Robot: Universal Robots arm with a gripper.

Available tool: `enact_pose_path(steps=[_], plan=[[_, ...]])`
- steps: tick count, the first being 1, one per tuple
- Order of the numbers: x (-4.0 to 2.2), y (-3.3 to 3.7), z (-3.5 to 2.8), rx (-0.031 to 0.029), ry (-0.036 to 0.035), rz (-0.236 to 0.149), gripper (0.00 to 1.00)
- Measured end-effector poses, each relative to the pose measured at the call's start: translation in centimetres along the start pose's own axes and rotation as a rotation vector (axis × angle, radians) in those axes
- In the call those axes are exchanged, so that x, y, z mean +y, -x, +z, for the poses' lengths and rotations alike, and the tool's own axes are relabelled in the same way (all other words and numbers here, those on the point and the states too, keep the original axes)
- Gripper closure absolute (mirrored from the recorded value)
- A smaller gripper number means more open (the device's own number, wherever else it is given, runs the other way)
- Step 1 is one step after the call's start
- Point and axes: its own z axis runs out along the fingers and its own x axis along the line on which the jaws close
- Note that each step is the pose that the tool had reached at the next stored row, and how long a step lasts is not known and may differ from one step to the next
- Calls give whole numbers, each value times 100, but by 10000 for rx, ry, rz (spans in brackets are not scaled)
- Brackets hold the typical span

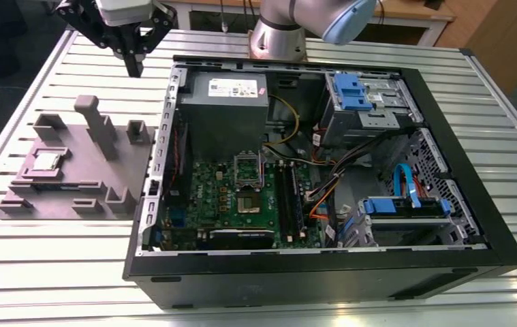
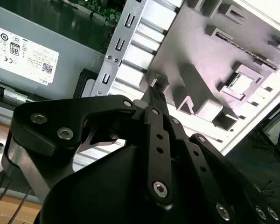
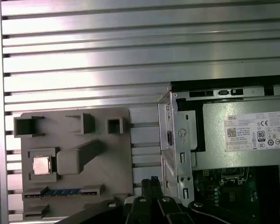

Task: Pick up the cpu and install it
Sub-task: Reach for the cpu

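Pointing straight down over ribbed aluminium desk (image 1: pixel 58 259), black two-fingered tool (image 1: pixel 135 70) pinched together, empty. Flat, face-up in grey-mauve plastic block (image 1: pixel 86 167): small silver square cpu (image 1: pixel 48 161).

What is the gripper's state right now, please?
Gripper: closed, holding nothing; the cpu lies in the grey holder block.
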Motion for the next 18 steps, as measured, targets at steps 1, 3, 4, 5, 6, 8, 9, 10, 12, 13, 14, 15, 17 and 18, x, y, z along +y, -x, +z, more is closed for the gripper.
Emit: enact_pose_path(steps=[1,3,4,5,6,8,9,10,12,13,14,15,17,18], plan=[[-1,-11,3,11,0,1,89],[-1,-15,3,11,0,1,89],[-1,-18,3,11,0,1,89],[-2,-20,3,11,0,2,89],[-2,-23,3,11,0,1,89],[-2,-28,3,11,-1,1,89],[-2,-29,3,11,0,0,89],[-2,-31,3,11,-1,1,89],[-3,-33,3,11,0,1,89],[-3,-33,3,11,0,1,89],[-3,-36,3,11,-1,1,89],[-3,-39,3,11,0,2,89],[-4,-46,3,11,0,2,89],[-4,-51,3,11,-1,1,89]])
